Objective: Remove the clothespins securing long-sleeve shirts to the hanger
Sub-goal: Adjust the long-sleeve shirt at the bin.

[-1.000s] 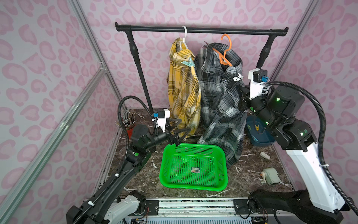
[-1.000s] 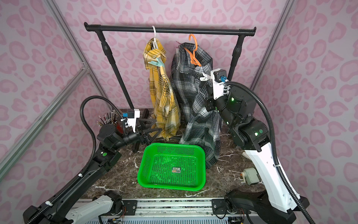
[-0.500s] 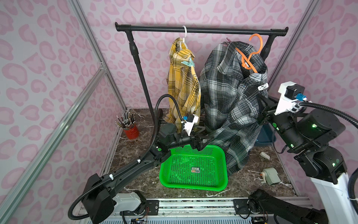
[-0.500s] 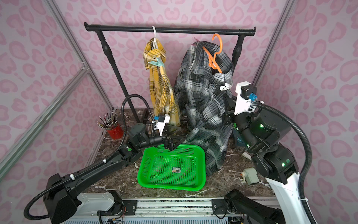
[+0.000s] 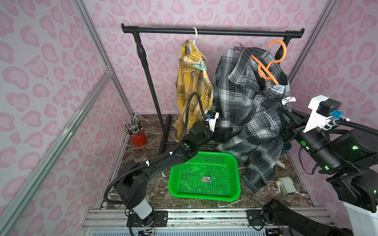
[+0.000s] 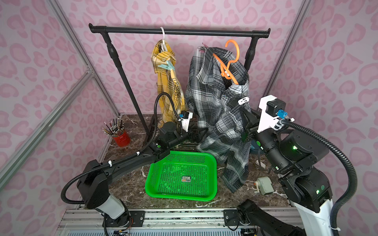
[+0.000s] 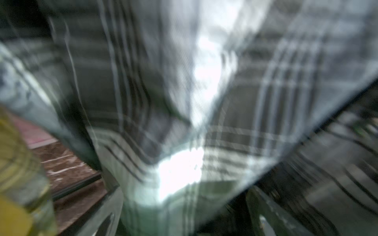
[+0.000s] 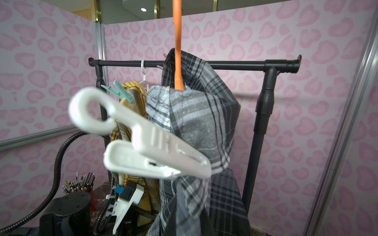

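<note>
Below white pin [image 5: 288, 100], R pincer [image 5: 283, 111] tight on grey shirt [image 5: 243, 98]; L pincer [image 5: 224, 133] wide apart.

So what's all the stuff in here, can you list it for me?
rail: one, black, back
shirts: two, plaid; yellow shirt on the rail, grey shirt beside it
hangers: two; white hanger in yellow shirt, orange hanger in grey
clothespins: two clear; teal clothespin on yellow shirt, white clothespin on grey
basket: one, green, middle
pencil cup: one, red, back left
small box: one, pale, front right
left gripper: black, open, by grey shirt
right gripper: black, shut, partly under grey shirt
</note>
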Motion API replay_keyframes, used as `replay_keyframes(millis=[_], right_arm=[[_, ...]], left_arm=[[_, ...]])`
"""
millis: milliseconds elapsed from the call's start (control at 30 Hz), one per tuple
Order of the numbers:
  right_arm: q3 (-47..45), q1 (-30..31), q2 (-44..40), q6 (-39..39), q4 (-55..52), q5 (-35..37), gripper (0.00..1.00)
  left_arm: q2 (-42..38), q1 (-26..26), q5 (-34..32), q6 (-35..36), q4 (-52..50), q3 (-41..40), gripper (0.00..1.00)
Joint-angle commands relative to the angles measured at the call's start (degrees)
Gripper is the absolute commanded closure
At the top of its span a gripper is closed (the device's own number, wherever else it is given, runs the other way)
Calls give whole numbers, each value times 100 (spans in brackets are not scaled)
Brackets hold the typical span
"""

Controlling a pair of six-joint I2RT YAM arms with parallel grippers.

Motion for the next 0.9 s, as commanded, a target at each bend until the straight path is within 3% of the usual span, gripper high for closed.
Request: replay_keyframes(millis=[0,200,333,400,500,867], right_arm=[[-40,10,-77,60,223,-425,100],[-120,11,-134,138,339,-751,100],[-171,11,-152,142,527,-824,100],[-198,11,-136,114,693,-922,100],[-146,11,-24,56,971,-993,100],[-52,10,505,-277,2062,-766,100]], left_arm=[[170,181,-503,131,172,216,3],[461,344,-67,123,416,403,4],[507,344,572,-67,516,679,69],[473,344,963,-298,674,759,96],[375,322,1535,-603,956,858,97],[-69,76,2441,-1139,1020,1178,97]])
